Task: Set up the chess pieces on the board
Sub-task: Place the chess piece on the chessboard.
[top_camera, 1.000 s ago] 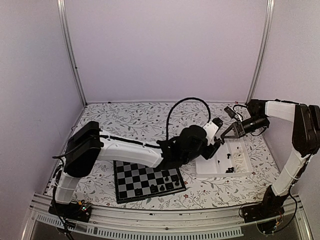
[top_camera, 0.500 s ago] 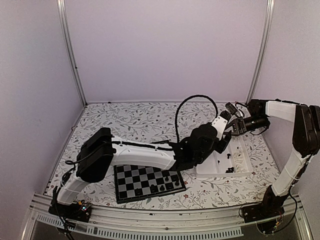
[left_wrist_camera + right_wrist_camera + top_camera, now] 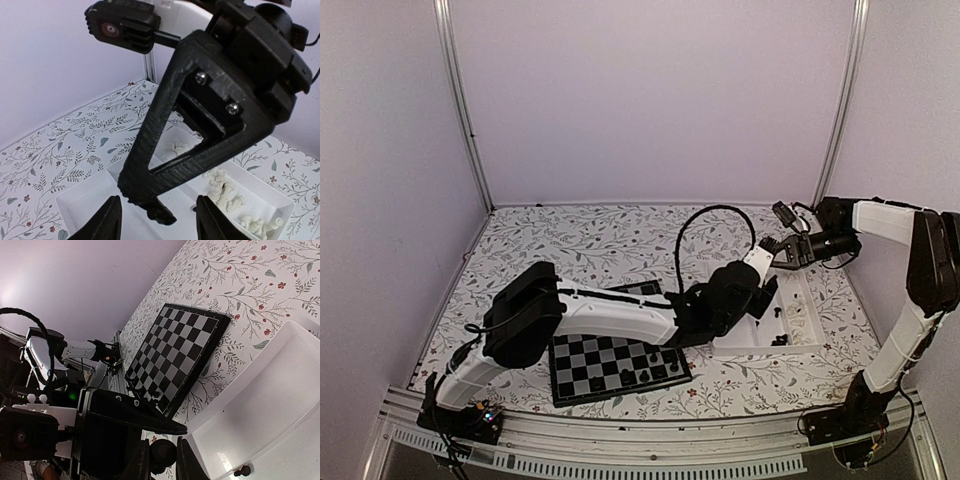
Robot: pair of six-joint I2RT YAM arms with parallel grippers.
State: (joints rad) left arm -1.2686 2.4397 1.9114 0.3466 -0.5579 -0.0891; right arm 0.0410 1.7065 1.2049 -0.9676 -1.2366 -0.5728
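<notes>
Right wrist view: right hand point(image 3: 164, 464) pinches a black chess piece point(image 3: 163, 452) at 2 o'clock of the board point(image 3: 180, 350). This looks like a handover, so the half-wide left hand point(image 3: 156, 210) should close next.

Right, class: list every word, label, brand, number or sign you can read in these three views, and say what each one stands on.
No text can be read in any view.
board: plain black border, no letters or numbers visible.
white tray: no marking visible.
left arm's base: small coloured spots, too small to read.
</notes>
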